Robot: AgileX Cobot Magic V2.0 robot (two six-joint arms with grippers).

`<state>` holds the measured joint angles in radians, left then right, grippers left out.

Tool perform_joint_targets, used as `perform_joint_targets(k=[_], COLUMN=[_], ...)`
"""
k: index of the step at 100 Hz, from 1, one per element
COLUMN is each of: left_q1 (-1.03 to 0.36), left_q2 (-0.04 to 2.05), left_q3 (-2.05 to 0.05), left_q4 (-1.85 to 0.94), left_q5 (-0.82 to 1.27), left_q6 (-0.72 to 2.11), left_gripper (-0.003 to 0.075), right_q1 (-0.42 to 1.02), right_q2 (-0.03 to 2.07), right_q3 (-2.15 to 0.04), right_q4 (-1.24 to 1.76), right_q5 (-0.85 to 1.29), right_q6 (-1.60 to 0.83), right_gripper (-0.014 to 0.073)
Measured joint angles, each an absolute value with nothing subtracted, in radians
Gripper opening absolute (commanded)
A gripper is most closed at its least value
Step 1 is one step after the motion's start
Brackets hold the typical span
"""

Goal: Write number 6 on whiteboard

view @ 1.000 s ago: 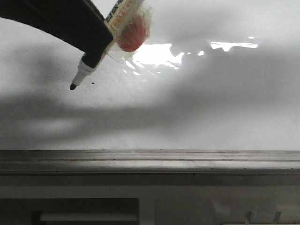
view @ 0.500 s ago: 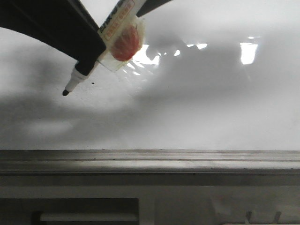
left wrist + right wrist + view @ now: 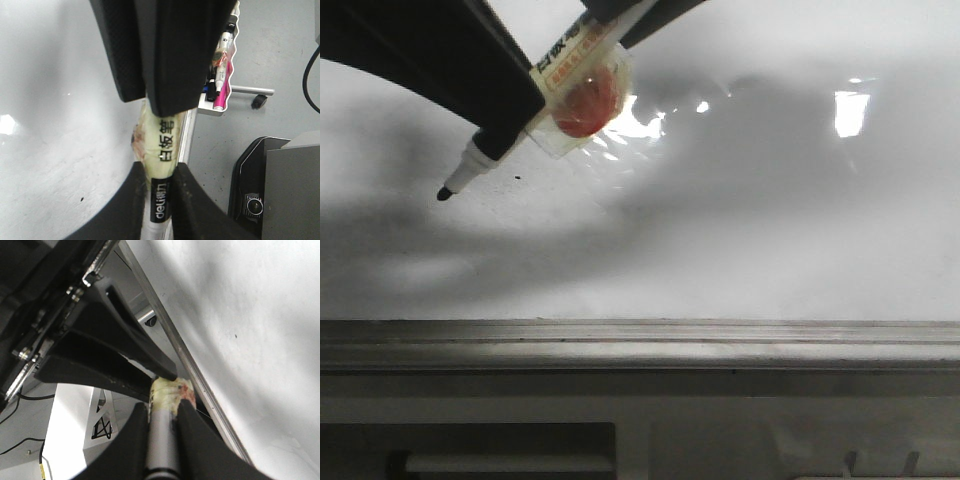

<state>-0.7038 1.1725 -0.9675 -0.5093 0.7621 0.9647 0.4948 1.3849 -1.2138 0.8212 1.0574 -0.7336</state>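
Glossy whiteboard (image 3: 740,250) backs a marker (image 3: 520,120) clamped by both the left hand (image 3: 159,175) and right hand (image 3: 162,415).

The whiteboard (image 3: 770,230) is glossy and smooth, throwing back bright light patches and soft grey shadows, with faint smudging. Along its lower edge the tray ledge (image 3: 640,345) looks like brushed grey metal, dull and finely ridged. The marker (image 3: 520,125) has a smooth plastic barrel, white at the neck with a black tip, and a printed label; crinkled clear tape, shiny and yellowish with a red patch, wraps its middle. The left gripper (image 3: 159,175) and right gripper (image 3: 162,412) are matt black plastic, slightly textured.
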Motion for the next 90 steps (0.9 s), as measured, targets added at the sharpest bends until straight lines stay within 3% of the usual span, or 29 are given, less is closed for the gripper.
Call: perform_joint_targets(k=[10,25,32,51,90], left_q1=[-0.704,-0.704,-0.699,-0.6,-0.181], left_q2=[1.173,1.17,1.158,1.075,0.866], left_q3=[-0.968,-0.968,-0.968,-0.968,-0.877], left_q4=[-0.509,-0.518,-0.531,-0.577,-0.776], left_q5=[0.762,0.742,0.721,0.713,0.711], left_q6=[0.963,0.978,0.98,0.98,0.98], left_gripper=[0.0073,0.0408,0.0506,0.0494,0.0481], right_q1=[0.495,0.497,0.498,0.499,0.501], right_q2=[1.385,1.387,1.387,1.335,1.08], right_q3=[-1.214,-1.214,-1.205,-1.119,-0.935], right_q4=[0.821,0.82,0.823,0.825,0.832], right_q5=[1.056,1.055,1.049,0.922,0.564], right_q6=[-0.734,-0.734,-0.734,-0.736,-0.75], right_gripper=[-0.0063,-0.0063,-0.0062,-0.0063,-0.0063])
